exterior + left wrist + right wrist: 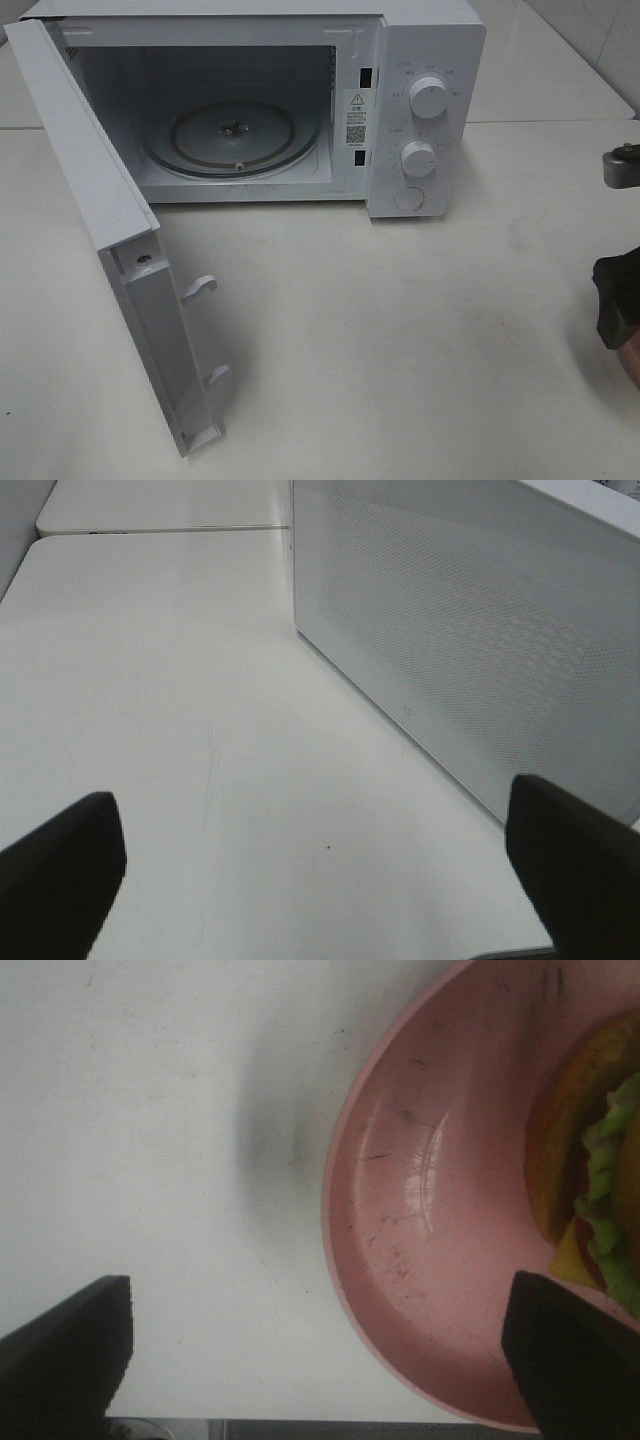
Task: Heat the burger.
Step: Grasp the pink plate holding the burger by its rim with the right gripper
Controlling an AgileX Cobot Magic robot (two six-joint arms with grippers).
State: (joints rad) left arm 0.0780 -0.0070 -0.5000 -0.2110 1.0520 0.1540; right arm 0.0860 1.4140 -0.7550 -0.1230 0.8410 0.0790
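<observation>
The burger (590, 1175) lies on its side on a round pink plate (420, 1260) in the right wrist view. Only its brown bun edge, green lettuce and some filling show at the frame's edge. My right gripper (320, 1370) is open above the plate's rim, one finger (60, 1360) over the white table and the other finger (575, 1370) over the plate; it holds nothing. My left gripper (320, 880) is open over bare table beside the microwave's open door (480, 640). In the high view the white microwave (420, 100) stands open with an empty glass turntable (235, 135).
The door (110, 230) swings out toward the front left, with its latch hooks (200, 287) pointing right. Two knobs (428, 97) and a button sit on the microwave's right panel. Part of my right arm (615, 300) shows at the right edge.
</observation>
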